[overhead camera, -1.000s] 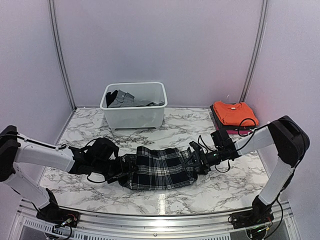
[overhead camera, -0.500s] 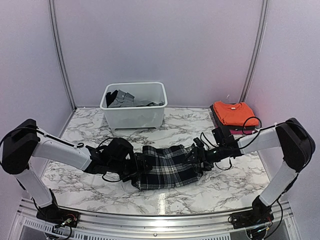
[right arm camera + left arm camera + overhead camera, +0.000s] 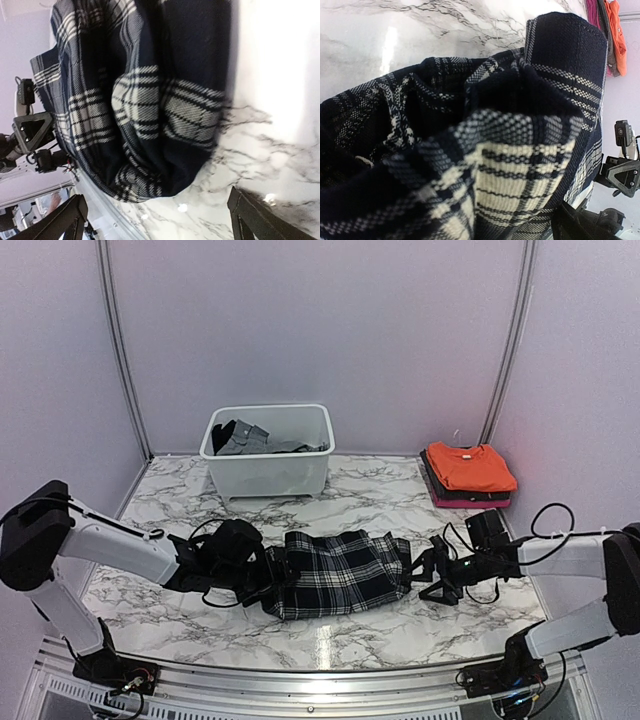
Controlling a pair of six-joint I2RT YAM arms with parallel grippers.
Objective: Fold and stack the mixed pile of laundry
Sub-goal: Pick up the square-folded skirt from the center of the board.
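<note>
The black-and-white plaid skirt [image 3: 340,573] lies bunched on the marble table [image 3: 360,505], between my two grippers. My left gripper [image 3: 282,575] is pressed into its left edge. In the left wrist view plaid folds [image 3: 510,150] fill the space between the jaws and only one finger [image 3: 575,225] shows, set far out to the side. My right gripper [image 3: 428,575] [image 3: 157,197] stands open and empty a short way off the skirt's [image 3: 150,100] right edge. The orange T-shirt [image 3: 470,466] lies folded at the back right. Dark grey cloth [image 3: 240,437] sits in the tub.
The white plastic tub [image 3: 268,472] stands at the back centre. Under the orange T-shirt lie a dark layer and a pink one [image 3: 470,502]. Metal rail [image 3: 320,675] runs along the table's near edge.
The left arm pushed the skirt a little rightwards. The right gripper has drawn back to the right, off the skirt's edge, and its arm has dropped low.
</note>
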